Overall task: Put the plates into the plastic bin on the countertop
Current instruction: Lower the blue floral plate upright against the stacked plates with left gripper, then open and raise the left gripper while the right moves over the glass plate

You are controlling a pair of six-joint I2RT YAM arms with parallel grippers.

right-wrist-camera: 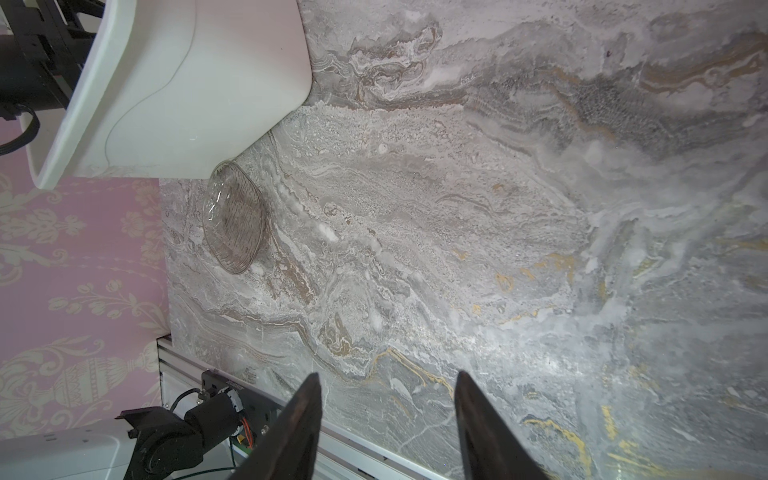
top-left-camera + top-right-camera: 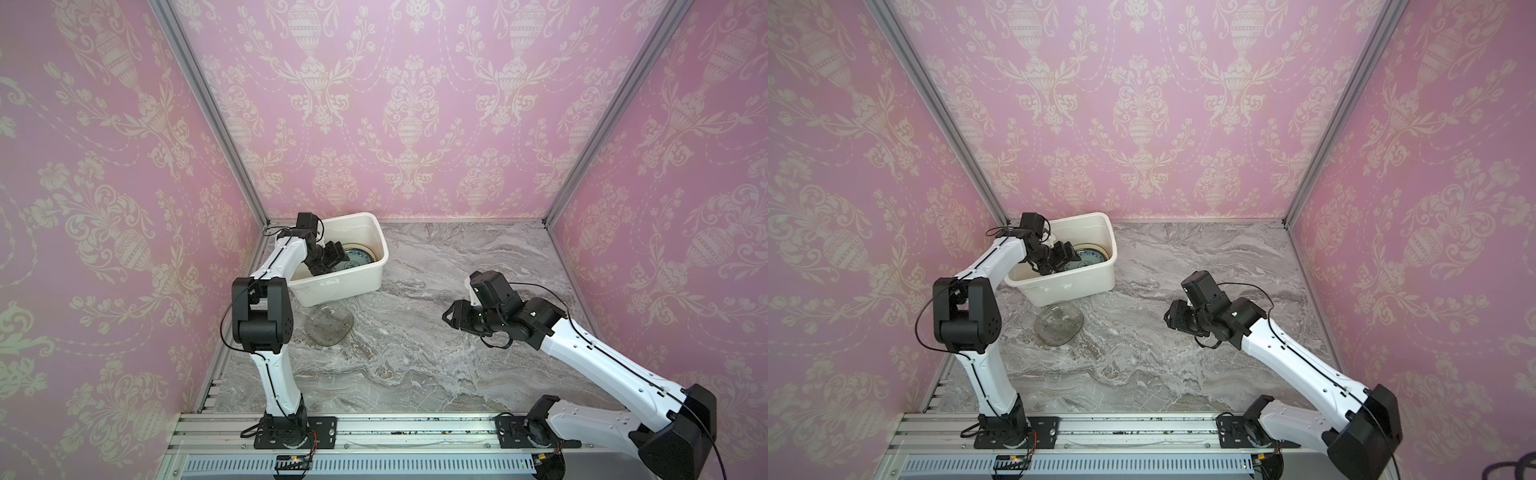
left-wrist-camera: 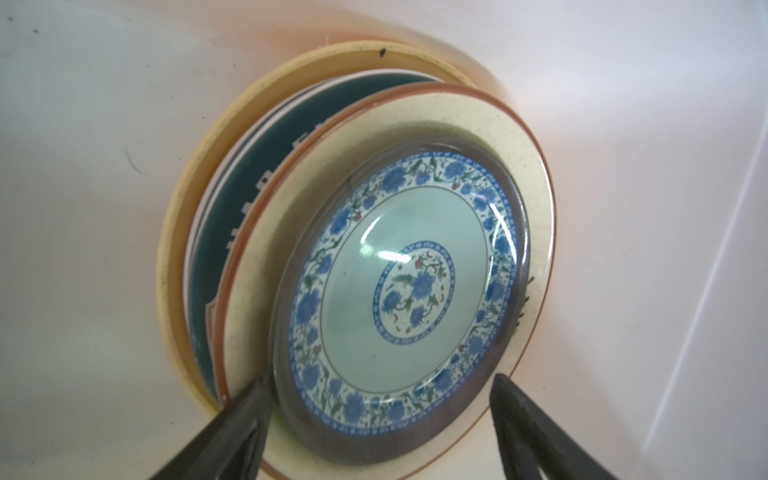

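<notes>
The white plastic bin point(image 2: 332, 286) point(image 2: 1067, 286) stands at the back left of the marble countertop point(image 2: 436, 353). Inside lies a stack of plates. On top is a blue-patterned plate point(image 3: 399, 286) point(image 2: 359, 257) with a dark greyish rim, resting on a cream plate point(image 3: 532, 199). Under those are a dark-faced plate and a yellow plate point(image 3: 178, 232). My left gripper point(image 3: 380, 377) point(image 2: 328, 259) is down in the bin, open, its fingers standing either side of the top plate's near edge. A clear glass plate point(image 2: 328, 328) point(image 1: 235, 218) lies on the countertop in front of the bin. My right gripper point(image 1: 387, 374) point(image 2: 451, 318) hovers open and empty at mid right.
Pink patterned walls close in the left, back and right sides. An aluminium rail point(image 2: 374, 432) with both arm bases runs along the front edge. The bin's near wall point(image 1: 187, 104) almost touches the glass plate.
</notes>
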